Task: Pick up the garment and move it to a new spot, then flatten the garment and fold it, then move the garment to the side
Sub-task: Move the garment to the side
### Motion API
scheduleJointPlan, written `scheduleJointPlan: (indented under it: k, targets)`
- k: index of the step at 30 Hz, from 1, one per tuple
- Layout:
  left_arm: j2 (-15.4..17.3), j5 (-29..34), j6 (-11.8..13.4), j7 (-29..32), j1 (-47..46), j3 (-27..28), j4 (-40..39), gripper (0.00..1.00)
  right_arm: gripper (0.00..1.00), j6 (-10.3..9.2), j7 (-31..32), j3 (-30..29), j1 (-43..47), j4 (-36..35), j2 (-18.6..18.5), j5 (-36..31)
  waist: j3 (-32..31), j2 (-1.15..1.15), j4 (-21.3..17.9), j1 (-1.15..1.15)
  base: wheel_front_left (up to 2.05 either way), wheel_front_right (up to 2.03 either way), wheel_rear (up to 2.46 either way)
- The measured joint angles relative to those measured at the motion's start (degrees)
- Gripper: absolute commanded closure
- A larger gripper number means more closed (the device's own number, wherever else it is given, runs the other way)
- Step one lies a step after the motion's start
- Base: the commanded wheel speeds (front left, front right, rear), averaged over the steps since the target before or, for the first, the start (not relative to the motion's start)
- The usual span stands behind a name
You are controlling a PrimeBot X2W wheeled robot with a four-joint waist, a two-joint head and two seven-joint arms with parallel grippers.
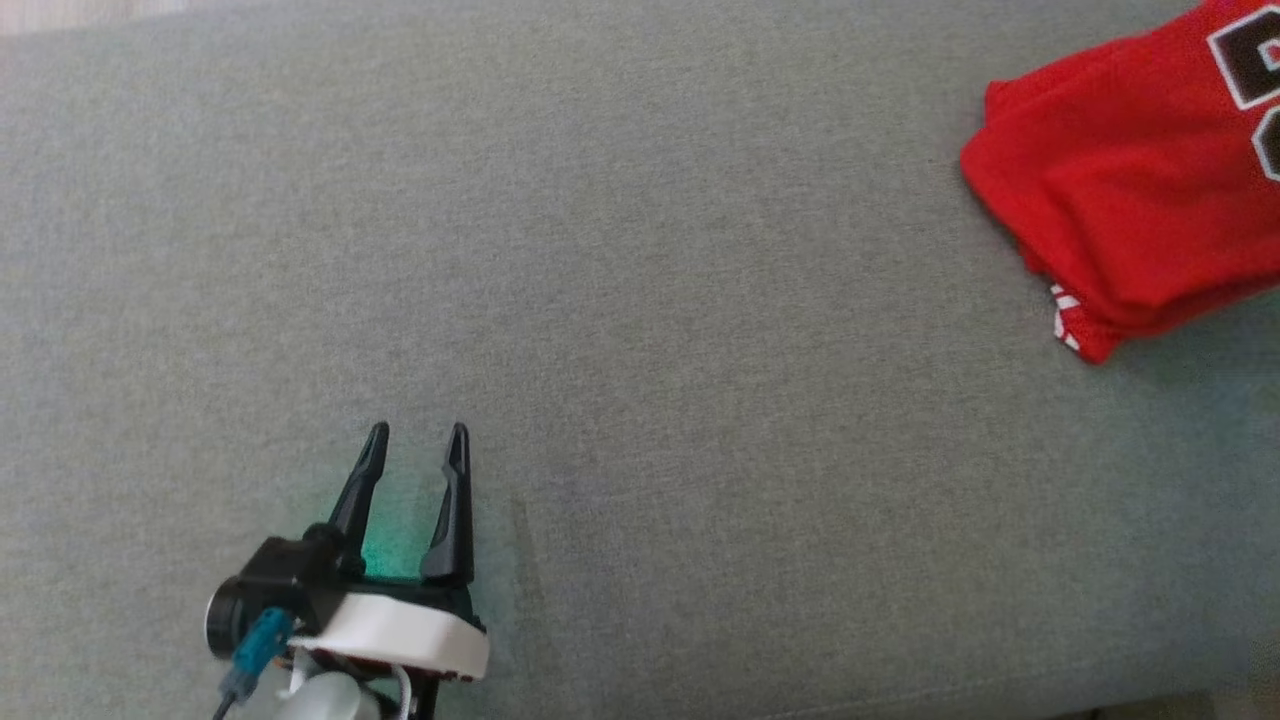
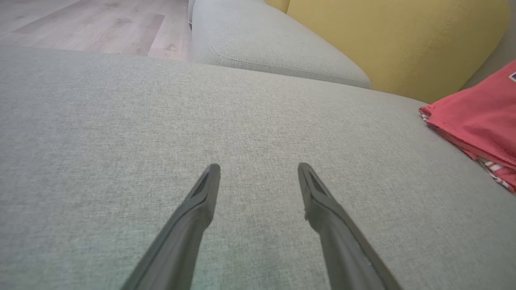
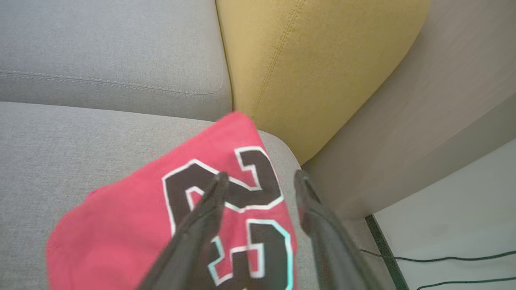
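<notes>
The folded red jersey (image 1: 1120, 190) lies at the upper right of the head view on the grey sofa seat (image 1: 640, 300), near a yellow cushion (image 3: 314, 60). Over its number, the right gripper (image 3: 260, 177) has its fingers spread and empty. At lower left, the left gripper (image 1: 418, 432) has its fingers wide apart, holding nothing.

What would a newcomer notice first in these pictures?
The folded red jersey with black numerals catches the eye first, lying on the grey sofa at the upper right of the head view. Next come the yellow cushion behind it and the right gripper, open over the numerals. The left gripper is open over bare seat at the lower left.
</notes>
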Motion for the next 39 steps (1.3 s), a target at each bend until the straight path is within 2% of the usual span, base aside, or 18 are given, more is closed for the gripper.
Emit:
scheduleJointPlan:
  k: [11, 16, 20, 31, 35, 39]
  targets:
    - [0.7, 0.0, 0.6, 0.0, -0.5, 0.2, -0.7, 0.00, 0.00, 0.00, -5.5, -0.7, -0.3, 1.7, 4.0, -1.5, 0.5, 0.00, -1.3, 0.00, 0.00, 0.00, 0.00]
    - [0.9, 0.0, 0.6, 0.0, -1.3, 0.4, -0.8, 0.00, 0.00, 0.00, -9.5, 0.5, -0.3, -0.4, 6.3, -1.4, -1.2, 0.00, -1.6, 0.00, 0.00, 0.00, 0.00]
    - [0.9, 0.0, 1.0, -0.1, -1.6, 1.1, -0.7, 0.00, 0.00, 0.00, -13.4, 0.9, 1.0, -3.2, 9.8, -1.4, -3.5, 0.00, -1.3, -0.01, 0.00, 0.00, 0.00]
    - [0.8, -3.3, 3.1, -1.6, 2.3, 4.9, 0.9, 0.00, 0.00, 0.00, -20.1, 1.5, 17.6, -7.3, 20.0, -0.8, -11.4, 0.00, 2.6, -0.01, 0.00, 0.00, 0.00]
    - [0.9, -3.9, 3.8, -1.6, 5.8, 5.8, 2.8, 0.00, 0.00, 0.00, -22.5, 1.8, 24.1, -8.5, 22.1, -0.6, -14.2, 0.00, 4.5, -0.02, 0.00, 0.00, 0.00]
    - [1.1, -3.1, 4.1, -2.0, 8.2, 4.8, 4.0, 0.00, 0.00, 0.00, -25.0, 3.3, 30.7, -9.9, 22.6, 2.0, -16.5, 0.00, 6.1, -0.02, 0.00, 0.00, 0.00]
